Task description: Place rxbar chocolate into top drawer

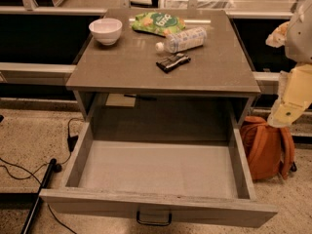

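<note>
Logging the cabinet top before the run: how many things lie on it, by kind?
Bowl: 1
Chip bag: 1
Bottle: 1
Rxbar: 1
Total: 4
The gripper is at the right, off the cabinet top.
</note>
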Tool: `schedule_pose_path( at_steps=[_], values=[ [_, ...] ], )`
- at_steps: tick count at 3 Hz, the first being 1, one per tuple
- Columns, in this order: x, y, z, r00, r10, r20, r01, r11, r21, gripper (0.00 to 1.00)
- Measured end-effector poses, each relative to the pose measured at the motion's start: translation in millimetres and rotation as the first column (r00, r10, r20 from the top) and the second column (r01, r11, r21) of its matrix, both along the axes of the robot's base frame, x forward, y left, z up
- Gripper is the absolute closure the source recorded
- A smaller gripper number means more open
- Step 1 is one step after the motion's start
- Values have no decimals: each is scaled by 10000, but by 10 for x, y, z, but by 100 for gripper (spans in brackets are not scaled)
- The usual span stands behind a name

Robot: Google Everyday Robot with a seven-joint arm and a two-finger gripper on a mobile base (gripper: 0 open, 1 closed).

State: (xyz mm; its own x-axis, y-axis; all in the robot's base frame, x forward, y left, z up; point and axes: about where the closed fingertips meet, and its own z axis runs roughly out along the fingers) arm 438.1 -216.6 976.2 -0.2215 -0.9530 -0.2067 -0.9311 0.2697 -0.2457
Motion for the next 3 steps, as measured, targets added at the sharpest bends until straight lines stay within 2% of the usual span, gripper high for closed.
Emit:
schedule_pose_path(
  at_steps=[1, 2, 3],
  values=[
    [0, 0, 0, 10000, 0, 0, 0, 10000, 0, 0],
    [324, 116, -150, 9999, 55, 133, -66, 9963, 858, 0],
    [1070, 348, -427, 9985, -213, 500, 64, 9597, 2811, 0]
  ],
)
